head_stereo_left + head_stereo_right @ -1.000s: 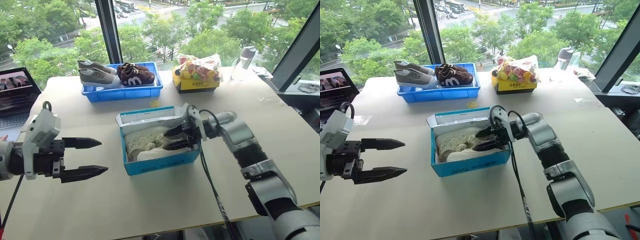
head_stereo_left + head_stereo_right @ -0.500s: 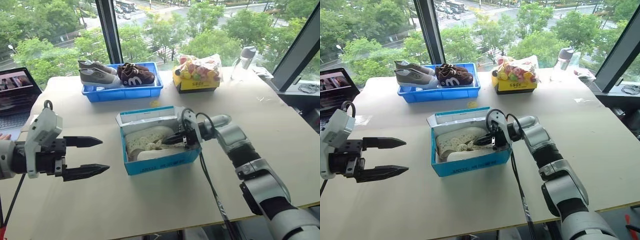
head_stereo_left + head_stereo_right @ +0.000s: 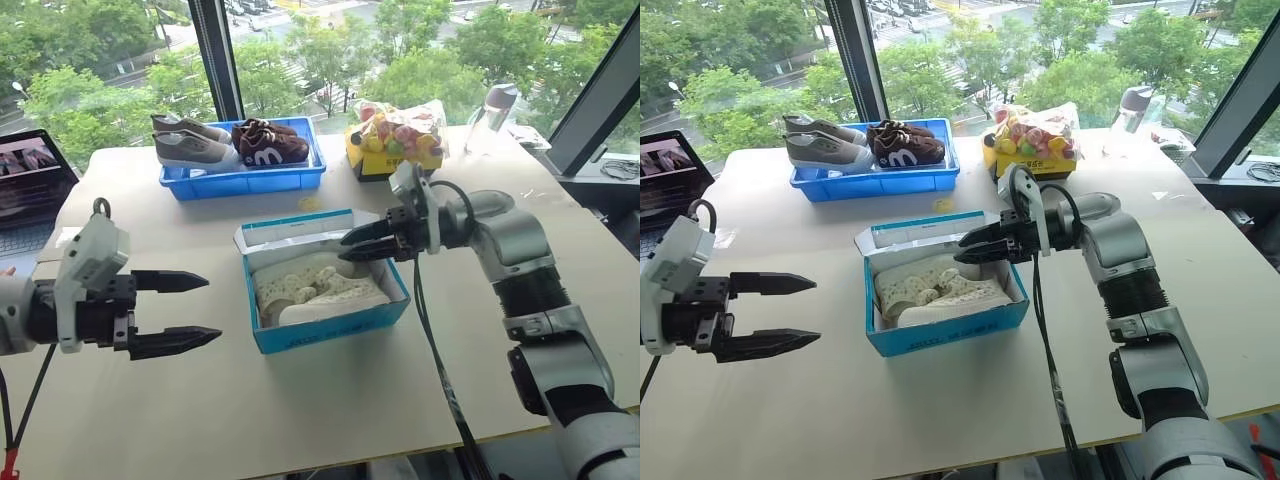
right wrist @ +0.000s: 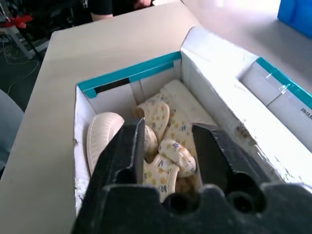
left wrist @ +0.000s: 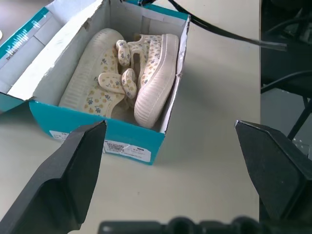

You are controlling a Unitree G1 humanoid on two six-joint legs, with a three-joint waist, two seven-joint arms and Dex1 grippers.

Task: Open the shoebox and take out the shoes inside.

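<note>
The blue shoebox (image 3: pixel 325 322) stands open in the middle of the table, its lid (image 3: pixel 296 231) folded back. The cream-white shoes (image 3: pixel 318 290) lie side by side inside it, also seen as shoes (image 5: pixel 127 83) in the left wrist view. My right gripper (image 3: pixel 342 249) hovers over the box's back right part, pointing left, open a little and holding nothing. In its wrist view the shoes (image 4: pixel 163 148) lie below the gap between the fingers (image 4: pixel 127 146). My left gripper (image 3: pixel 213 308) hangs wide open and empty to the left of the box, pointing at it.
Behind the box, a blue tray (image 3: pixel 243 182) holds grey sneakers (image 3: pixel 188 148) and dark brown shoes (image 3: pixel 268 145). A yellow box (image 3: pixel 385 160) of colourful items and a bottle (image 3: pixel 492 115) stand at the back right. A laptop (image 3: pixel 30 190) is at the left edge.
My right gripper has risen out of the box, where it was shut among the shoes half a second ago, and now stands open and empty. The shoes stayed inside. The left gripper held still.
</note>
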